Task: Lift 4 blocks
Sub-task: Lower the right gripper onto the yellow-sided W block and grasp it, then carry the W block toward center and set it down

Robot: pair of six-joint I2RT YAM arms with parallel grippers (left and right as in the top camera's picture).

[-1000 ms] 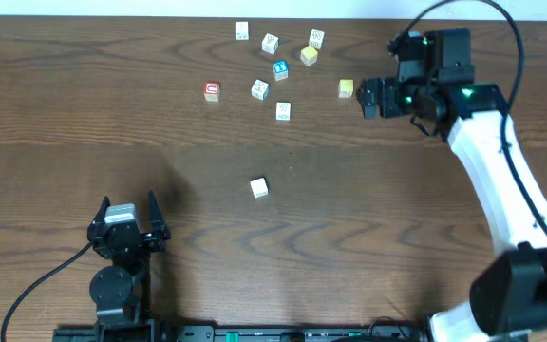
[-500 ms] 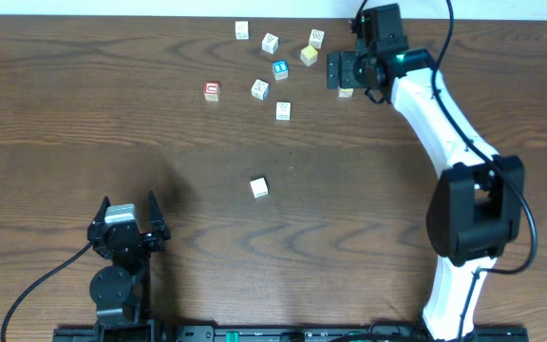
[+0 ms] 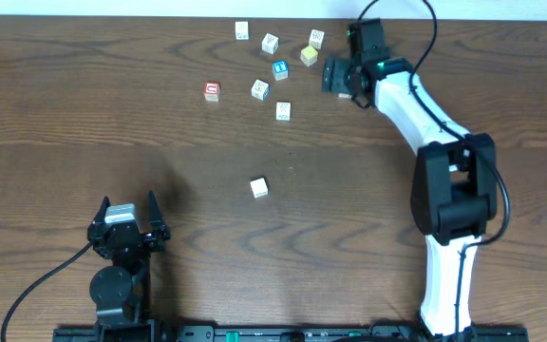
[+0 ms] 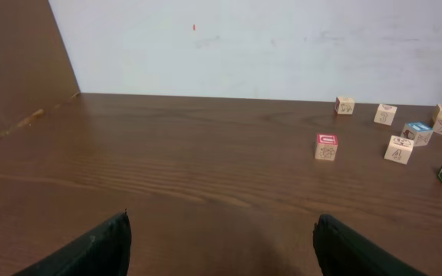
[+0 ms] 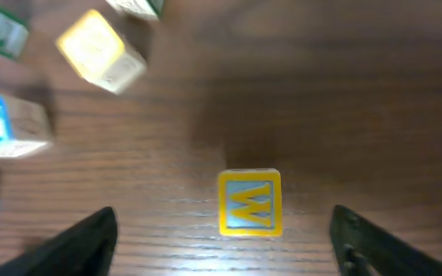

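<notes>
Wood, as it seems, makes this block (image 5: 249, 202) light, stiff and not fragile, and its flat sides should give a sure hold if the pads press two opposite faces at the middle, though so small a cube may tip when it is taken off-centre. It is pale with a yellow-framed letter on top. It lies on the table (image 3: 349, 190) at the far right, near the other cubes (image 3: 270, 43), between the wide-apart jaws of the right gripper (image 5: 221, 245), which touch nothing, while the left gripper (image 4: 221, 253) is spread and empty.

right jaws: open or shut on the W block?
Open. Right wrist view: jaws of the right gripper stand wide apart, W block between, untouched.
</notes>
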